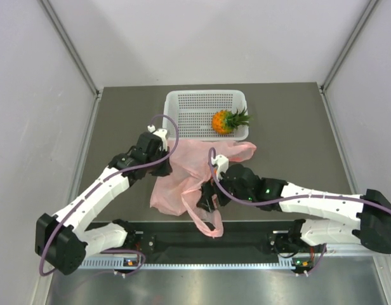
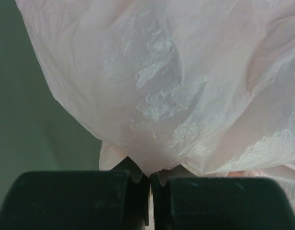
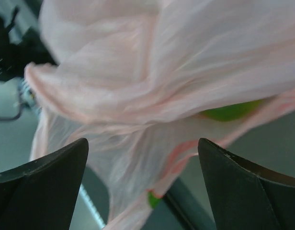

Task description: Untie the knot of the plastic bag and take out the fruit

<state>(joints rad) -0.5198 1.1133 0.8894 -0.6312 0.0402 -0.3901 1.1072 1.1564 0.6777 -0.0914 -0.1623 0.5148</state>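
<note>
The salmon-pink plastic bag (image 1: 183, 181) lies crumpled on the table in front of the basket. My left gripper (image 1: 167, 156) is shut on the bag's left upper edge; the left wrist view shows the closed jaws (image 2: 150, 175) pinching the film (image 2: 176, 86). My right gripper (image 1: 208, 196) is open over the bag's near part; in the right wrist view (image 3: 142, 143) the plastic (image 3: 152, 72) hangs between the wide-apart fingers. A green rounded fruit (image 3: 231, 111) shows under the film. A loose handle strip (image 1: 211, 225) trails to the front edge. No tied knot shows. A mini pineapple (image 1: 226, 121) lies in the basket.
The white perforated basket (image 1: 189, 105) stands at the back centre of the dark table, just beyond the bag. The arms' base rail (image 1: 208, 244) runs along the near edge. White walls close in left, right and behind.
</note>
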